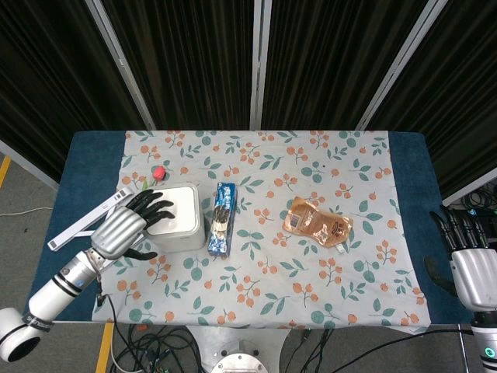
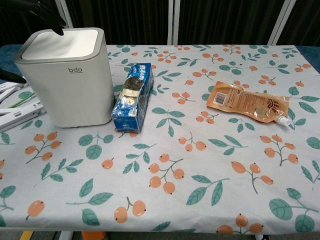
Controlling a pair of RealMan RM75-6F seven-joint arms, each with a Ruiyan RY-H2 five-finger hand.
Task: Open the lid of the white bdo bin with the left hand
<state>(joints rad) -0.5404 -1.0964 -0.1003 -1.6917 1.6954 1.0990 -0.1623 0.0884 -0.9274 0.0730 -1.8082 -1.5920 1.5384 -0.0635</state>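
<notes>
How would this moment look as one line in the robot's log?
left hand: over bin, fingers spread | lid: closed | right hand: idle, off table

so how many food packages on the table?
2: blue cookie pack lying right beside the white bin, and orange spout pouch further right. None seem hidden.

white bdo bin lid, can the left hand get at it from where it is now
Probably yes. The left hand is already over the near-left edge of the square white plastic bdo bin, its dark fingers spread above the flat white lid. Nothing lies on the lid, and the blue cookie pack sits on the bin's other side.
</notes>
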